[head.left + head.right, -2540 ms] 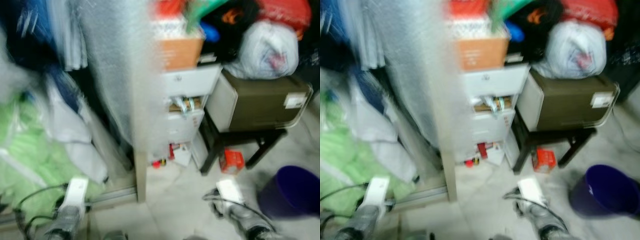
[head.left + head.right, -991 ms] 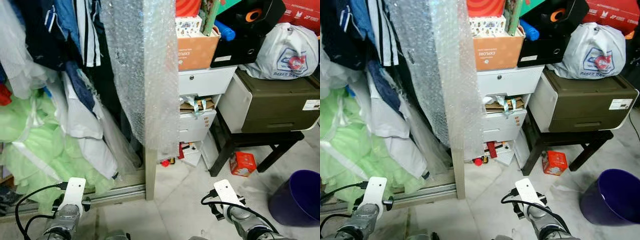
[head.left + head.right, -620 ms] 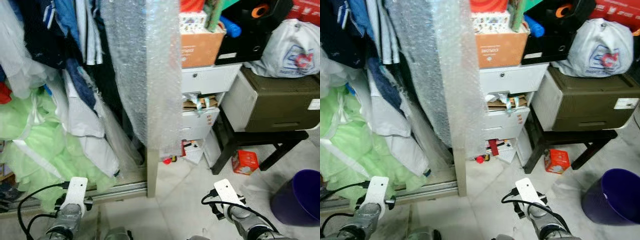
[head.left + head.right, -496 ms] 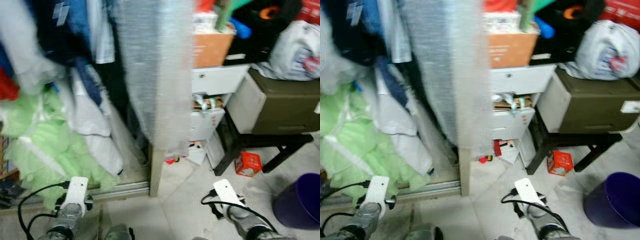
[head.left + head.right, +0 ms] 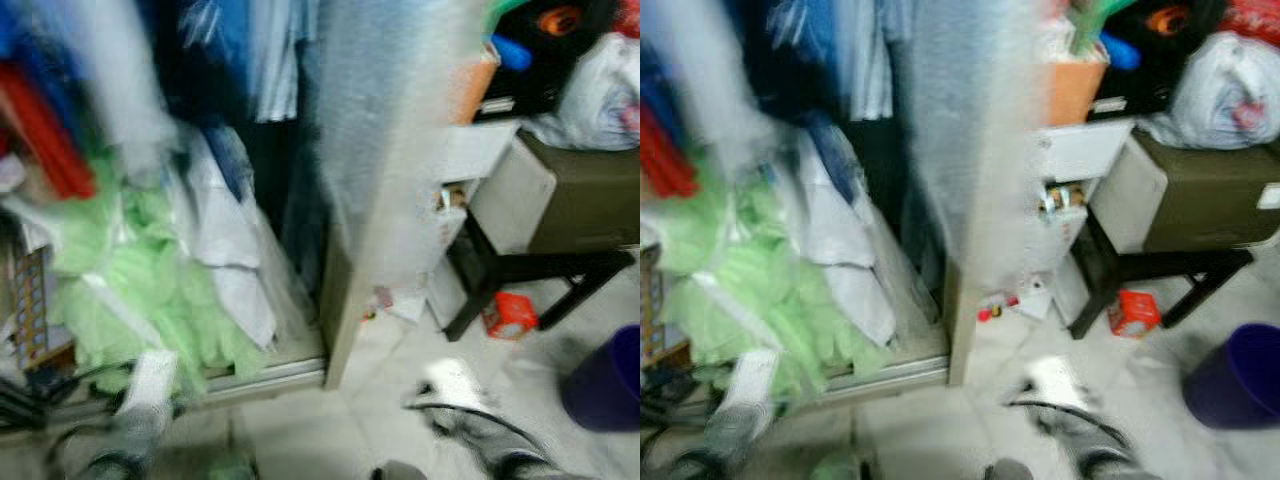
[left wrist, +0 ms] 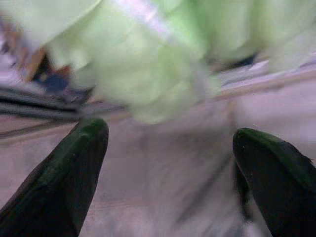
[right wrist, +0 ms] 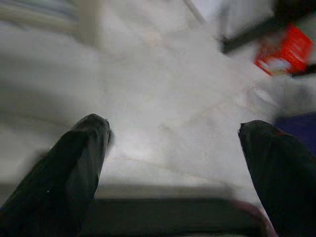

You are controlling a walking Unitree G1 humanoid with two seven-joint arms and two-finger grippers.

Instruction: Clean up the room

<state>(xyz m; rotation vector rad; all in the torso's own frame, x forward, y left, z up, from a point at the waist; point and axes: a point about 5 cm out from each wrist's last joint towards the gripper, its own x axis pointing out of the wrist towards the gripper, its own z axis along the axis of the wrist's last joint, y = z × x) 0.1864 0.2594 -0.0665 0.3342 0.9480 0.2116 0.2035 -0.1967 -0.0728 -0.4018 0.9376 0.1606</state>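
Observation:
The eye views are blurred by motion. A light green dress hangs in the wardrobe at the left, among other clothes (image 5: 230, 60). A small red box (image 5: 508, 315) sits on the floor under a dark stool (image 5: 520, 270), and a purple bin (image 5: 605, 385) stands at the far right. My left gripper (image 6: 168, 133) is open, low over the floor just short of the green fabric (image 6: 148, 54). My right gripper (image 7: 175, 128) is open above bare floor, with the red box (image 7: 284, 52) ahead of it. Neither holds anything.
A bubble-wrapped post (image 5: 370, 150) stands in the middle. White drawers (image 5: 450, 170) with boxes on top are to its right. An olive case (image 5: 570, 195) with a white bag (image 5: 600, 90) on it rests on the stool. Cables (image 5: 30, 395) lie at the lower left. Pale tiled floor (image 5: 380, 400) lies ahead.
The whole picture has slid to the right and blurred, so the camera has swung left. More of the green dress and other clothes is in view. Both arms stay low.

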